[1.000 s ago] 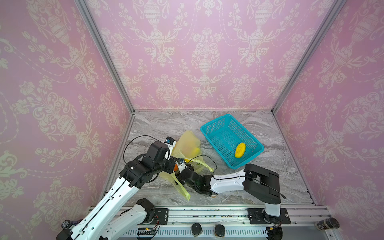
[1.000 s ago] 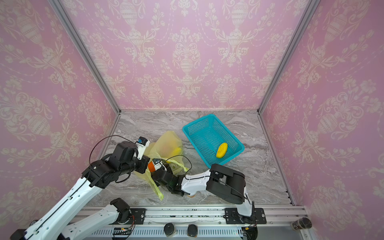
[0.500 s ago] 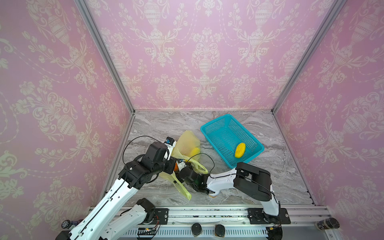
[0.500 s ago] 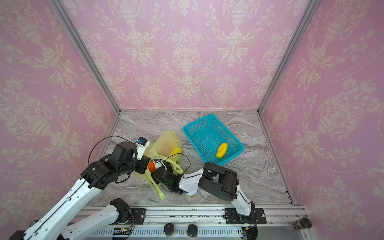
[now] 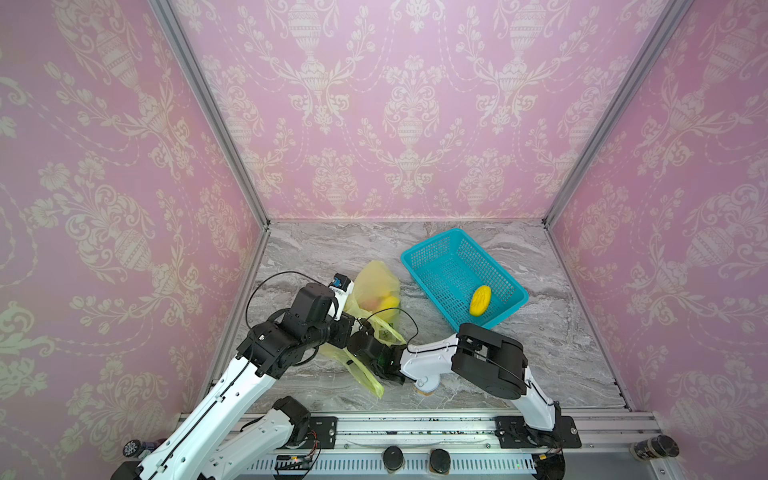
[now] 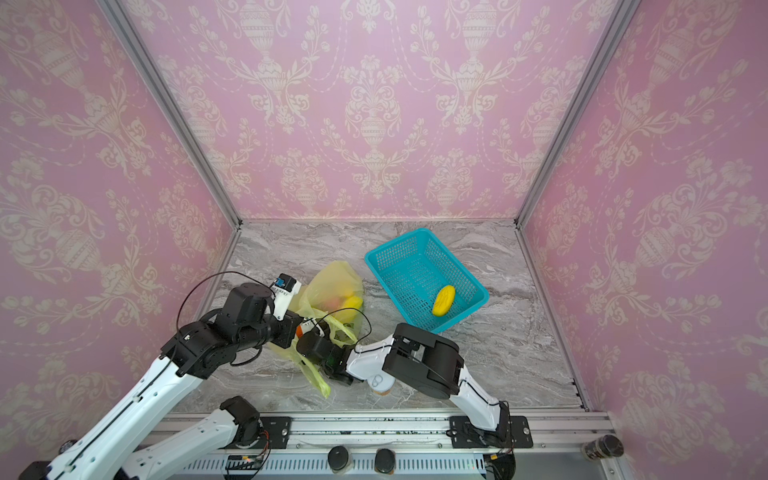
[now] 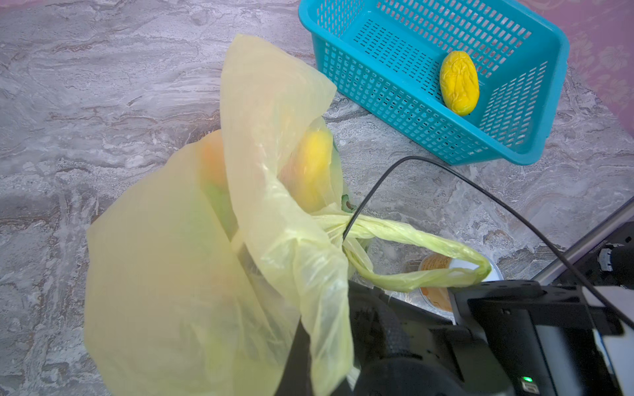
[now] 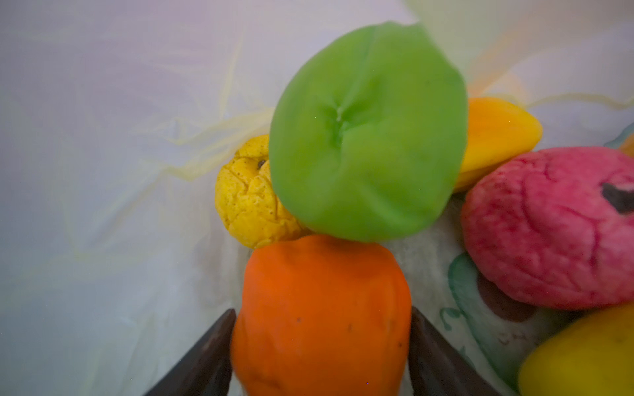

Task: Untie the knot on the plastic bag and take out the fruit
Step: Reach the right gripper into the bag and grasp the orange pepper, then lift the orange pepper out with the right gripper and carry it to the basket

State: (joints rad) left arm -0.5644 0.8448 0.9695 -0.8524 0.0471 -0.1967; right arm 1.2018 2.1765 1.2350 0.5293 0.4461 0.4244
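The yellow-green plastic bag (image 5: 376,286) (image 6: 332,286) lies left of centre with its mouth held open. My left gripper is shut on the bag's rim film (image 7: 319,301), its jaws mostly covered by it. The knot is out of view; one handle loop (image 7: 411,240) hangs loose. My right gripper (image 8: 323,310) is inside the bag, still open around an orange fruit (image 8: 322,343), a finger on each side. Behind it lie a green apple (image 8: 367,130), a yellow lemon (image 8: 247,195) and a pink-red fruit (image 8: 549,226). One yellow fruit (image 5: 480,300) lies in the basket.
The teal mesh basket (image 5: 432,245) (image 6: 399,245) (image 7: 549,37) stands right of the bag. A white-lidded can (image 5: 424,384) (image 7: 435,274) sits under my right forearm. A black cable (image 7: 446,171) arcs over the bag's handle. Pink walls close in three sides.
My right arm's elbow has swung left and its wrist has pushed further towards the bag's mouth. The left arm and the bag have hardly moved.
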